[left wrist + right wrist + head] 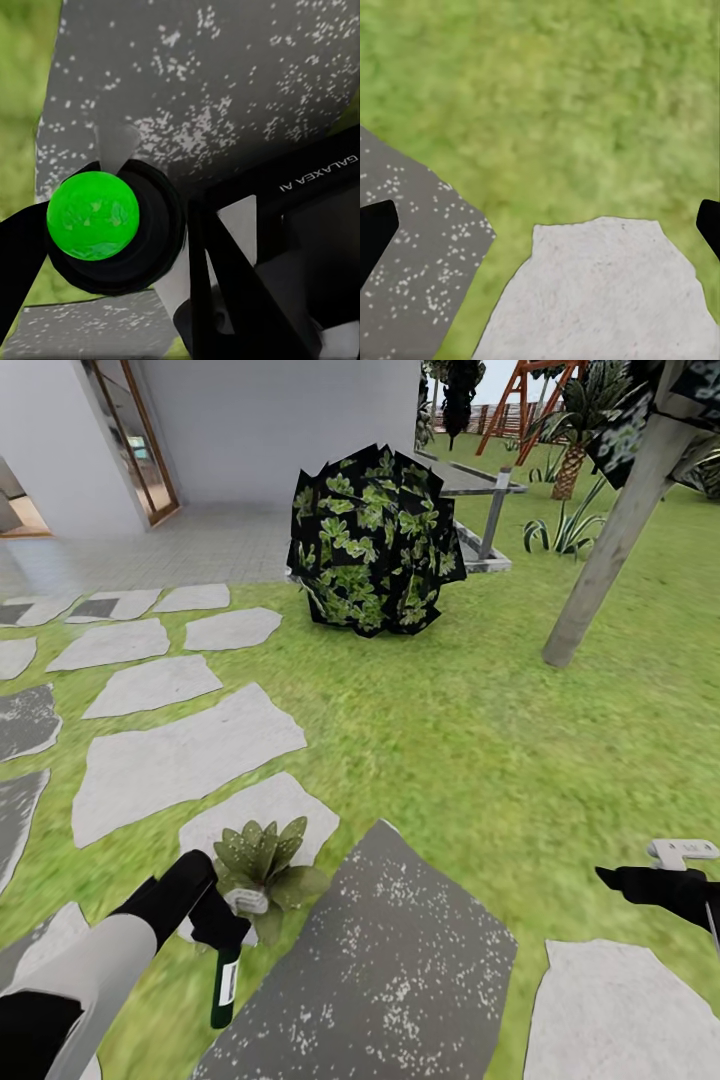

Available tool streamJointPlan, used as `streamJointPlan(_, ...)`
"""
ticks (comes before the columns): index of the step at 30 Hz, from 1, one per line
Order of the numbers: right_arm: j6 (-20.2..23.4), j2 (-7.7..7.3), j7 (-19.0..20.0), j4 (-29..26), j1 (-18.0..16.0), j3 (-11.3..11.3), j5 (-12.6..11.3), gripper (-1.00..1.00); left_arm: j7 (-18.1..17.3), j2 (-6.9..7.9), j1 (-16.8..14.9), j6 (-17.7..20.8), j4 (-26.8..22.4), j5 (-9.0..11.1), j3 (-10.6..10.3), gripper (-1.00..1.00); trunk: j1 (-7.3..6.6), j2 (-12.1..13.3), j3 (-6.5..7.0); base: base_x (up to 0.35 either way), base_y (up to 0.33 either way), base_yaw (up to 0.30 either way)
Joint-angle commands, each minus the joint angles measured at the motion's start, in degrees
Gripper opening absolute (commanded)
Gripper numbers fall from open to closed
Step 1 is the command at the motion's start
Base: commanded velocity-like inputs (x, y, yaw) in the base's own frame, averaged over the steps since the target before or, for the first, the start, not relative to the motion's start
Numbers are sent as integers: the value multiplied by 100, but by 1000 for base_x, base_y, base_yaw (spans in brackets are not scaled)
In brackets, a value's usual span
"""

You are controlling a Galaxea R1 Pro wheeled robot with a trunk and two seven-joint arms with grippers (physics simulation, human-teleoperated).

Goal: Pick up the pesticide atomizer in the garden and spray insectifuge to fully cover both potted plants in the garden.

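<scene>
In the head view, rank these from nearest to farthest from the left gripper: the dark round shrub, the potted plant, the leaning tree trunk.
1. The potted plant: right beside the left gripper, which holds the pesticide atomizer.
2. The dark round shrub: across the lawn, ahead.
3. The leaning tree trunk: far right, its base farther from the gripper than the shrub.

Lawn (470, 740): mottled green and yellow-green. Stepping stones (180, 755) at left: pale grey, a few darker grey. One big slab (390, 960) at bottom centre: dark grey, speckled white. Shrub (375, 540) at upper centre: black with bright green leaf patches. Potted plant (262, 855) at lower left: dusty green leaves flecked pale, grey pot. Atomizer (226, 980): dark green-black with a white label; from the left wrist its base (93, 216) is vivid green ringed in black. Left arm (100, 960): white, then black. Right claw (665, 880): black. Trunk (620, 530) at upper right: grey-brown.
</scene>
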Motion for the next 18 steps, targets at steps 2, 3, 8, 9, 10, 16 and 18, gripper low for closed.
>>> streamJointPlan(2, 16, -4, 58, -6, -5, -20, 61, 100, -59, 10, 13, 14, -10, -55, -9, -100, -1, -2, -4, 0, 0, 0)
streamJointPlan(3, 16, -8, 58, -6, -5, -29, 61, 100, -59, 22, 17, 16, -10, -56, -3, -100, -1, -2, -4, 0, 0, 0)
streamJointPlan(8, 16, -4, 58, -6, -4, -37, 62, 100, -59, 56, 13, 15, -10, -53, 7, -100, -1, -2, -4, 0, 0, 0)
streamJointPlan(9, 16, -2, 58, -6, -4, -32, 62, 100, -59, 61, 13, 13, -10, -52, 8, -100, -1, -2, -5, 0, -20, 0)
streamJointPlan(10, 16, -1, 58, -6, -4, -30, 62, 100, -59, 62, 12, 13, -10, -51, 9, -100, -1, -2, -6, 0, -44, 4)
streamJointPlan(16, 16, 1, 58, -6, -4, -11, 62, 100, -66, 74, 5, 14, -10, -50, 18, -100, -1, -2, -29, 0, -197, 103)
streamJointPlan(18, 16, 1, 58, -6, -4, -6, 65, 100, -67, 76, 4, 12, -10, -48, 18, -100, -1, -2, -40, 0, -268, 169)
